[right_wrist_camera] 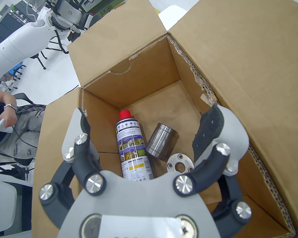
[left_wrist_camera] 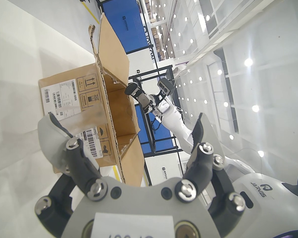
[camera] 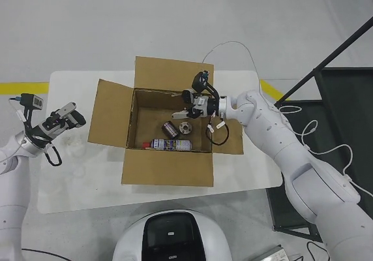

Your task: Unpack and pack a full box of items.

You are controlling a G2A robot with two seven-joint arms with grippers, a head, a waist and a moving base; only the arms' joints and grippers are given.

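Where the left gripper (camera: 69, 119) hangs over the white table (camera: 69, 189), left of the cardboard box (camera: 167, 166), I read its fingers as spread wide and holding nothing. At centre the box stands open, flaps folded out, with a red-capped spray can (right_wrist_camera: 134, 144), a dark metal cylinder (right_wrist_camera: 161, 141) and a round flanged disc (right_wrist_camera: 180, 164) lying close together on its floor. Toward the right, I see the right gripper (camera: 188, 104) over the opening above these parts, likewise spread and empty.

This looks like a big industrial hall used as a robot test floor. It has a high ceiling with rows of round lamps (left_wrist_camera: 248, 62), blue partition panels (left_wrist_camera: 116, 25), yellow lines (camera: 10, 87) on a smooth grey floor (camera: 173, 26), and a black metal rack (camera: 362, 104) beside the white bench (camera: 69, 189).
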